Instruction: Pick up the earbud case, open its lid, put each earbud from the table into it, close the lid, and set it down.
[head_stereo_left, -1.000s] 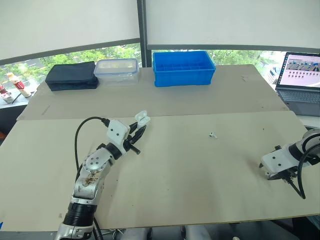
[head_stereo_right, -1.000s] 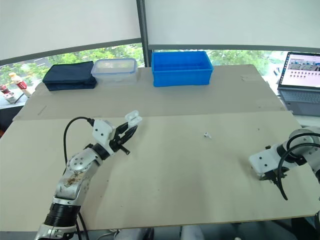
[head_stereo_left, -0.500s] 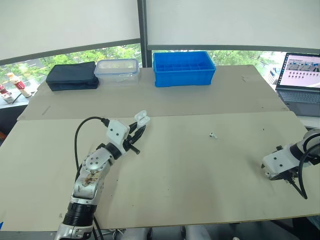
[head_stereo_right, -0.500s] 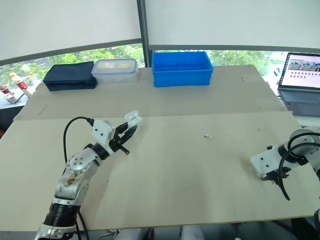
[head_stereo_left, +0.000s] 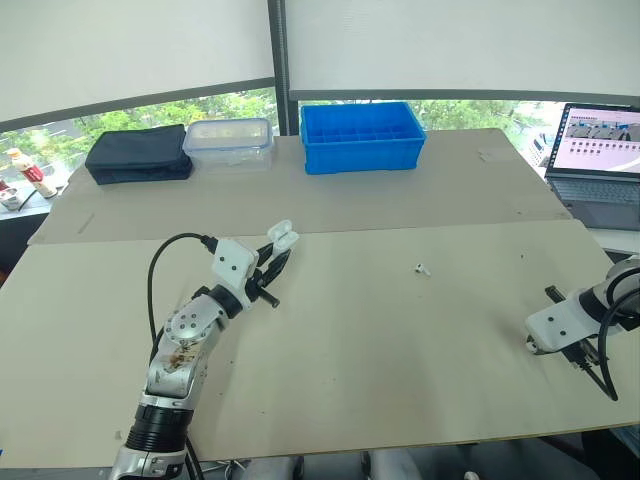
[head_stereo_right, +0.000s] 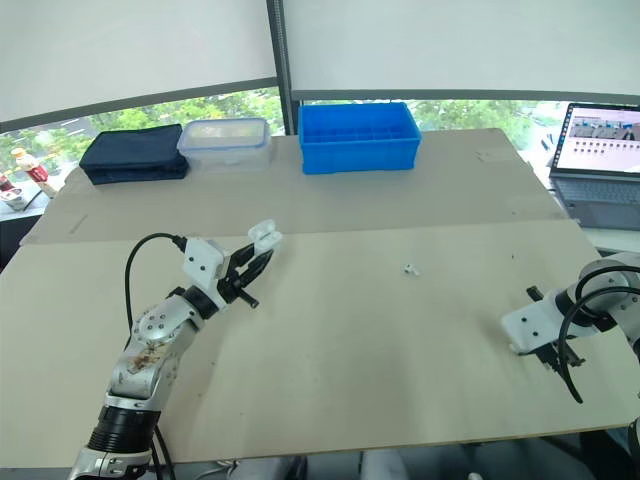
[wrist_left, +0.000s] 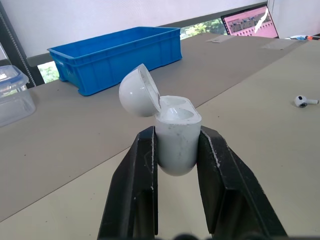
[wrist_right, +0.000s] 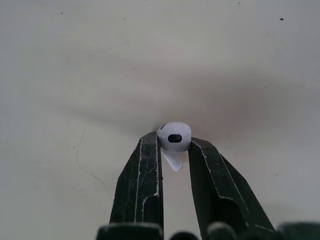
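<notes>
The white earbud case (wrist_left: 175, 135) stands upright between the black fingers of my left gripper (wrist_left: 177, 137), which is shut on it. Its lid is hinged open. In the left eye view the case (head_stereo_left: 283, 238) is held well above the table, left of centre. One white earbud (head_stereo_left: 424, 268) lies on the table right of centre, and it is also visible past the case (wrist_left: 302, 101). My right gripper (wrist_right: 174, 144) is shut on the other earbud (wrist_right: 174, 136), just above the table near its right edge.
Along the far side of the table are a blue bin (head_stereo_left: 362, 135), a clear lidded container (head_stereo_left: 234, 140) and a dark pouch (head_stereo_left: 138, 158). An open laptop (head_stereo_left: 600, 150) sits at the far right. A seam crosses the tabletop (head_stereo_left: 400, 330).
The right gripper has closed on the earbud. The left gripper and the case stay put. The camera has panned a little.
</notes>
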